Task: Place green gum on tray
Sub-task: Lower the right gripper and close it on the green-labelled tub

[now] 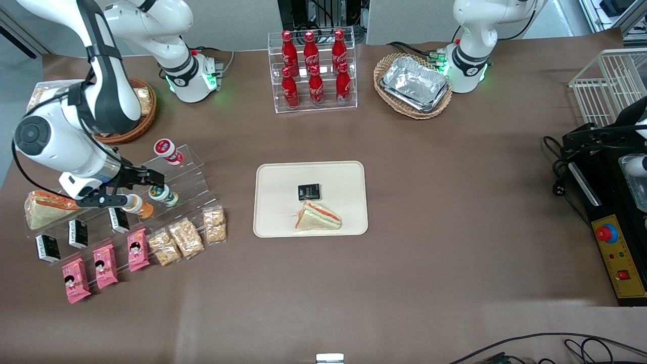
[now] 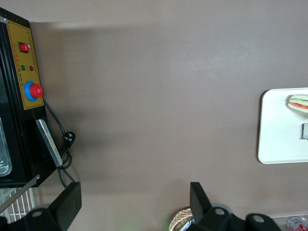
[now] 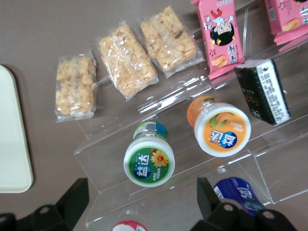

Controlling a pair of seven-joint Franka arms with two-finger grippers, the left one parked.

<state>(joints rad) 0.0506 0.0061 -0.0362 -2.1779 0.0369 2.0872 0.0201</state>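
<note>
The green gum (image 3: 149, 161) is a small green bottle with a white lid printed in green. It lies on a step of the clear acrylic stand (image 1: 194, 167), beside the orange-lidded bottle (image 3: 222, 131). In the front view the green gum (image 1: 163, 194) shows just past the gripper. My right gripper (image 3: 142, 207) is open and empty above the stand, its fingers (image 3: 72, 199) spread wider than the white lid and a little short of it. In the front view the gripper (image 1: 134, 189) hovers over the bottles. The cream tray (image 1: 263, 202) lies mid-table and holds a sandwich (image 1: 318, 216) and a black packet (image 1: 309, 191).
A blue-lidded bottle (image 3: 238, 192) and a red-lidded bottle (image 1: 167, 150) share the stand. Cereal bars (image 3: 125, 60), pink packets (image 1: 103, 265) and black packets (image 3: 262, 91) lie nearer the front camera. A cola rack (image 1: 313, 71) and a basket of foil trays (image 1: 413, 83) stand farther off.
</note>
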